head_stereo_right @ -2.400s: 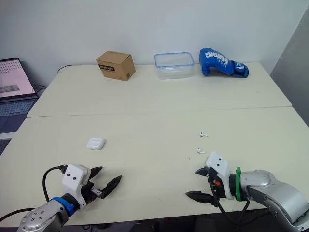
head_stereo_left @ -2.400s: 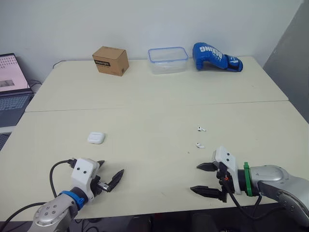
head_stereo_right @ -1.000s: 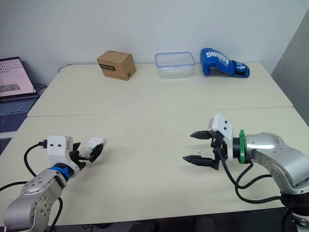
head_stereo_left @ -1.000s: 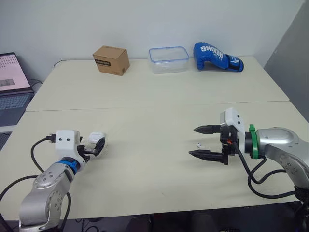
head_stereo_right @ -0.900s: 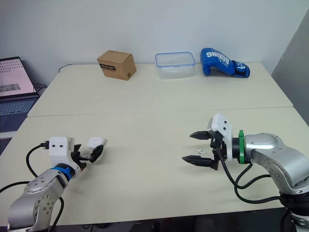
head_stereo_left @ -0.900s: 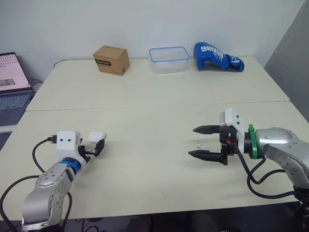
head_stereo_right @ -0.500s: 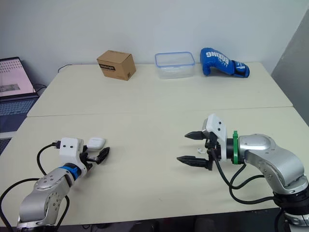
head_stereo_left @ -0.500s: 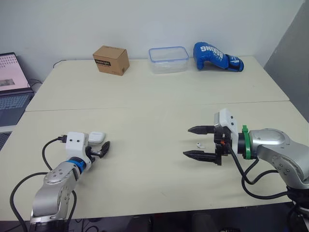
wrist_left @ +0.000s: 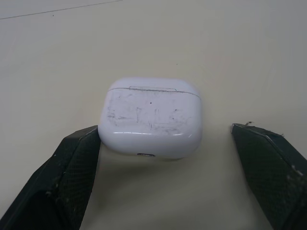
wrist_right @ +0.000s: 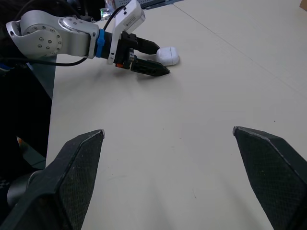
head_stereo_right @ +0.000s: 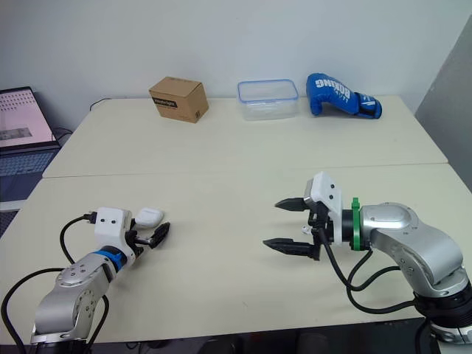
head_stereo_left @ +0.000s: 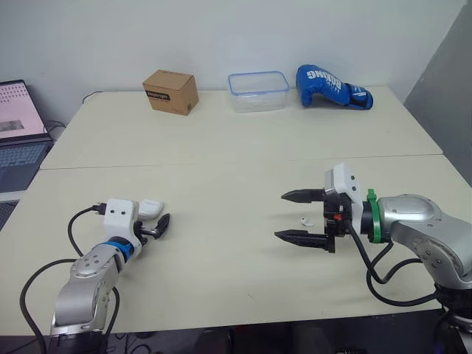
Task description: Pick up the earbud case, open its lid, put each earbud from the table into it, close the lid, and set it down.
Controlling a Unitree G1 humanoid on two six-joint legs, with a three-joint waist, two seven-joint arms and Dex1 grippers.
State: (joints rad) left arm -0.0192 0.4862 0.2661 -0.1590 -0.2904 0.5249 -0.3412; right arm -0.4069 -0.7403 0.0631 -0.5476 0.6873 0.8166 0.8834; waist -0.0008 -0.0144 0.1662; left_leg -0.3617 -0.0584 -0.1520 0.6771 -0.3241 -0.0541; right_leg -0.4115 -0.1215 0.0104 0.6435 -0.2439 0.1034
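Barely started. The earbud case (wrist_left: 152, 116) sits on the table (head_stereo_left: 221, 169), lid shut, between the spread jaws of my left gripper (head_stereo_left: 158, 216), not gripped. My right gripper (head_stereo_left: 280, 215) gapes wide, empty, near one earbud (head_stereo_left: 304, 219). Lifting, opening, loading and closing remain. Writing on the glove (head_stereo_left: 328, 85) says BOXING; the label on the box (head_stereo_left: 169, 91) is unreadable.

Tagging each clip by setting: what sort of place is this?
Likely an office or lab workspace: pale tables pushed together against a bare white wall, a laptop open beside them, and unrelated props along the far edge: cardboard box, plastic container, boxing glove.
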